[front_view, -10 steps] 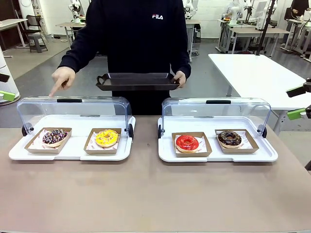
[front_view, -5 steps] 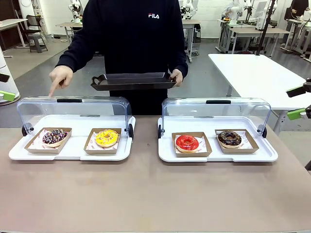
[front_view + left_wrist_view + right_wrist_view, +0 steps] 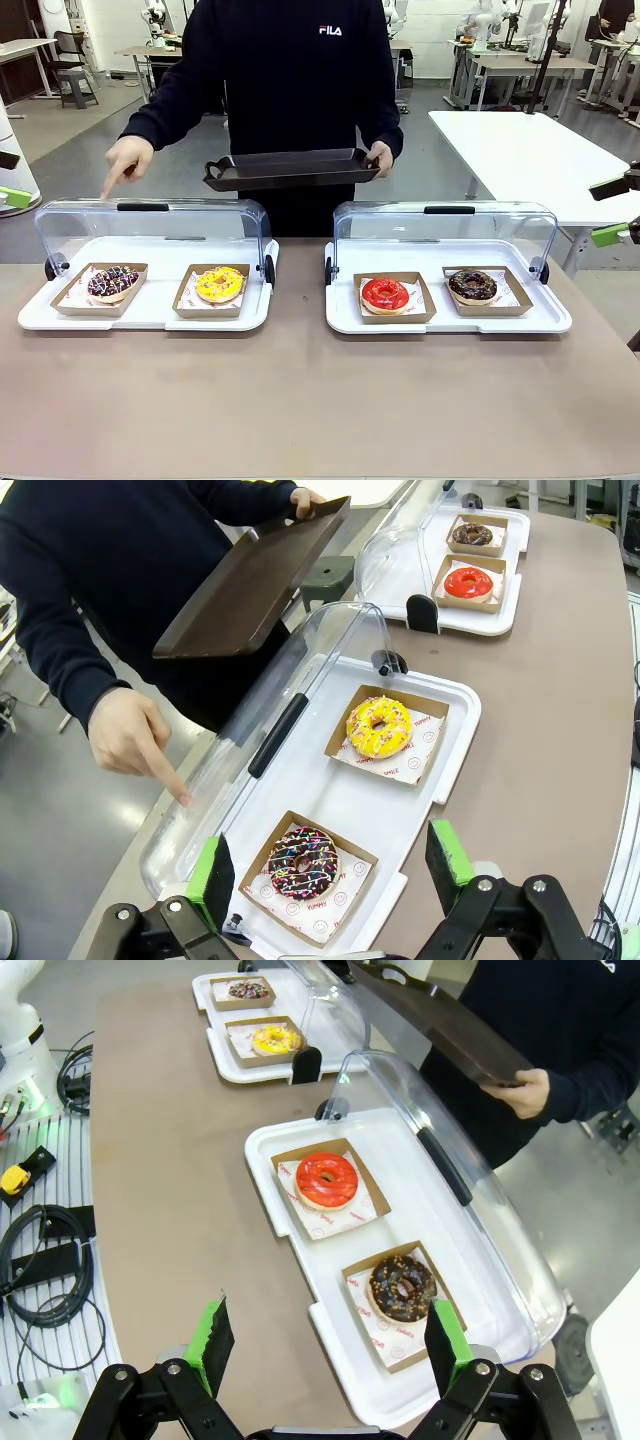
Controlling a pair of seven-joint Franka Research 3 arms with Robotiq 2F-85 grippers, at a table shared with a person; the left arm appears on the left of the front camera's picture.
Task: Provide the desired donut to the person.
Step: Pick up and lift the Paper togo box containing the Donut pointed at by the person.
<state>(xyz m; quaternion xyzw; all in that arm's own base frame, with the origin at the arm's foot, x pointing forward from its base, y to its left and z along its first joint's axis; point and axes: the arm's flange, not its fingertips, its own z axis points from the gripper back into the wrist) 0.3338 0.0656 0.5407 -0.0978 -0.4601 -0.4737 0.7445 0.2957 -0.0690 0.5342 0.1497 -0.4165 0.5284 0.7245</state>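
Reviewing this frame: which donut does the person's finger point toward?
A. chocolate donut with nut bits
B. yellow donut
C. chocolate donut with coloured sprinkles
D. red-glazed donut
C: the pointing hand aims its finger down at the end of the clear lid right behind the sprinkled chocolate donut, far from the other three.

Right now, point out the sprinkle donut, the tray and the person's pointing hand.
sprinkle donut [image 3: 281, 866], left wrist view, on its icing beside the hole.
tray [image 3: 290, 180], front view, on its near wall.
pointing hand [image 3: 130, 158], front view, on the back of the hand.
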